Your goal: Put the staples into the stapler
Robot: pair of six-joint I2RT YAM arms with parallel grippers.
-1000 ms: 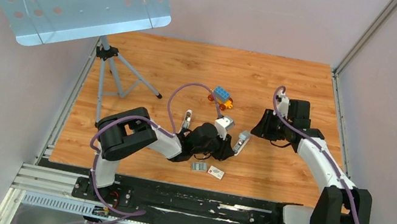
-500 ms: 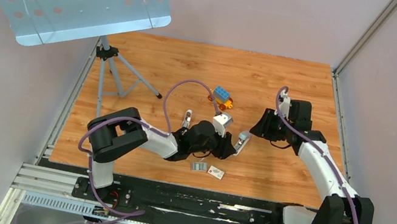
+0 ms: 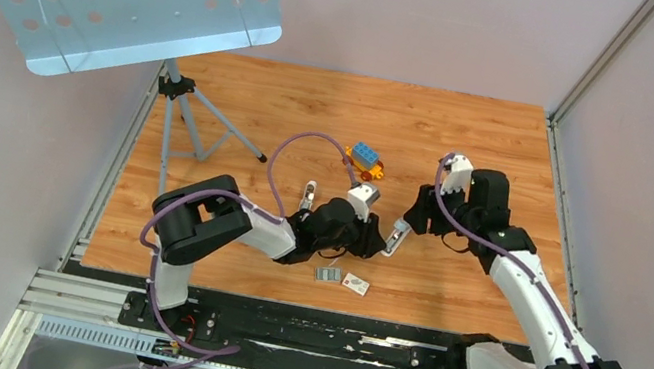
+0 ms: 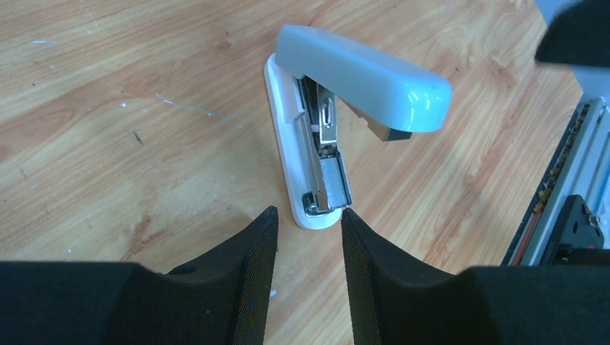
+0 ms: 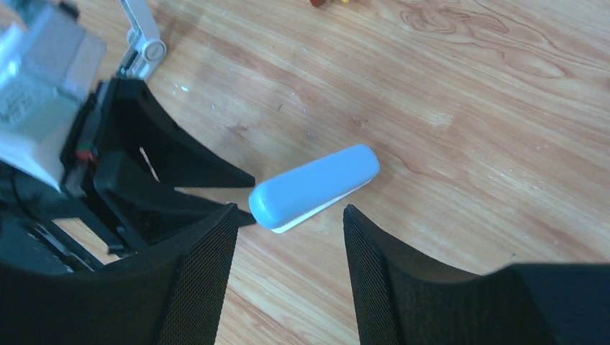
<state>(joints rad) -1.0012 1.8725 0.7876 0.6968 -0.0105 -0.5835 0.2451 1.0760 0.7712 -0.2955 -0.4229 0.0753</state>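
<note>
The stapler (image 4: pixel 360 83) lies on the wooden table (image 3: pixel 473 139) between the two arms, with its lid (image 5: pixel 316 185) swung up and the magazine channel (image 4: pixel 325 162) bare and, as far as we can tell, holding no strip. The left gripper (image 4: pixel 309 218) has its fingers apart. The near end of the stapler base sits right at the gap between their tips, and the stapler's long axis runs straight away from that gripper. One tip looks to touch the base corner, but we cannot confirm a grip. The right gripper (image 5: pixel 289 212) comes in from the opposite side, fingers also apart, with the lid's rounded end between them and a gap on each side. The staples (image 3: pixel 328 273) rest near the table's near edge, just beside a small white box (image 3: pixel 355 284) and apart from the stapler. They lie on the near side of the left wrist, behind its fingers rather than ahead of them. We judge the left arm the nearer of the two to them, though it would have to draw back and turn to reach. Only the top view shows the staples, and they are too small there to read their long axis. Only the left wrist view shows the open channel. The right wrist view shows the lid's outer shell and the left fingers beyond it.
</note>
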